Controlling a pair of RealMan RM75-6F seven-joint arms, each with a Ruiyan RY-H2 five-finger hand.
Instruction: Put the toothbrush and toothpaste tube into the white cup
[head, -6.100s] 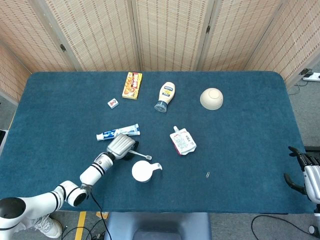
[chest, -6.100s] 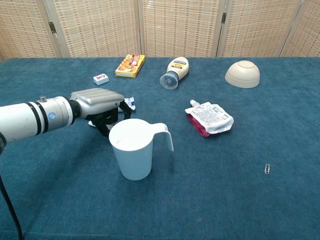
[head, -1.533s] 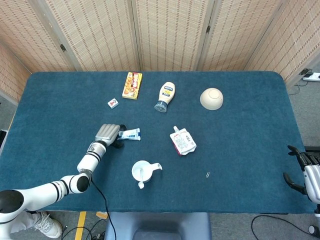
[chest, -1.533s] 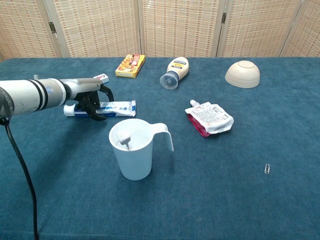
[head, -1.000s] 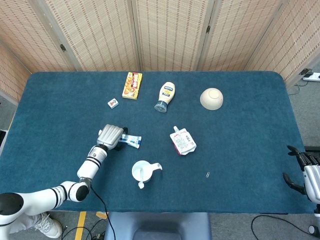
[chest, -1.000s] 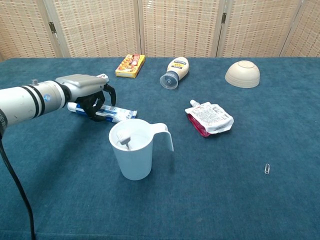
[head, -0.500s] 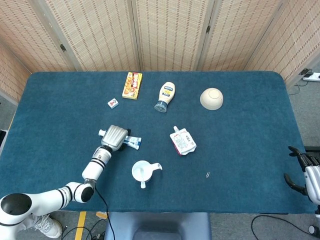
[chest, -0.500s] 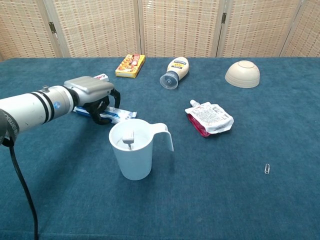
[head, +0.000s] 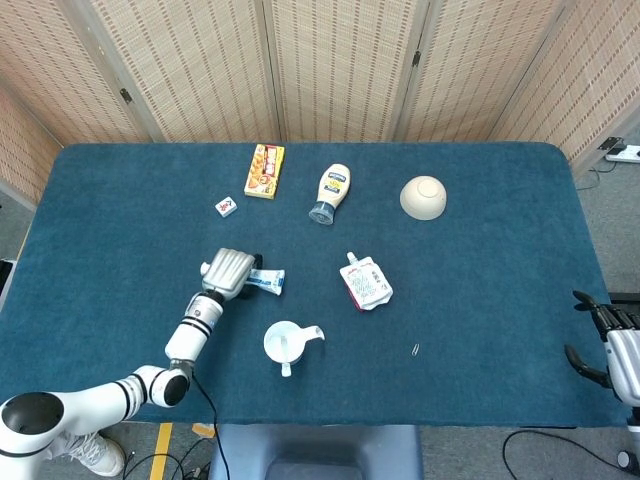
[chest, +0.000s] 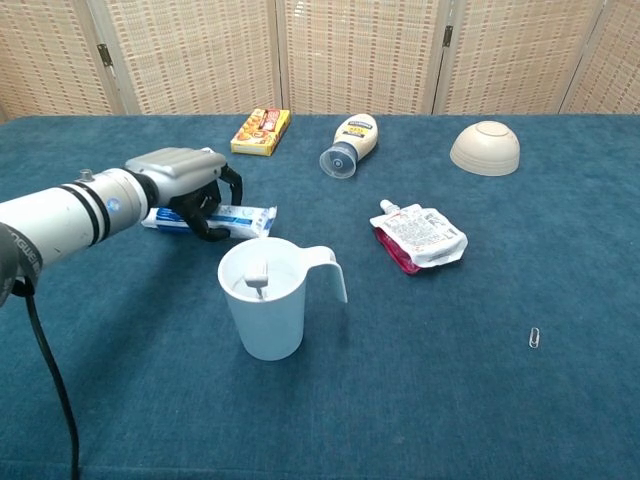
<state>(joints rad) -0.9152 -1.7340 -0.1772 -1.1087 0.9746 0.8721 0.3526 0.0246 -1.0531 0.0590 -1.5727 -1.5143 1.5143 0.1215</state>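
While the toothbrush (chest: 257, 276) stands in the white cup (chest: 266, 300), my left hand (chest: 188, 178) grips the toothpaste tube (chest: 243, 220); right hand (head: 608, 345) idle at table edge, fingers' state unclear.

Clutter on the blue table (head: 500, 250)
Beyond the hand: snack box (head: 264, 170), small packet (head: 226, 206), mayonnaise bottle (head: 331, 191). Farther right: pouch (head: 366, 282), upturned bowl (head: 423, 197), paperclip (head: 415, 349).

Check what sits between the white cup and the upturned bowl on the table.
The red-and-white pouch lies between the white cup and the upturned bowl; otherwise bare blue cloth. Clearest in the chest view, and the head view agrees.
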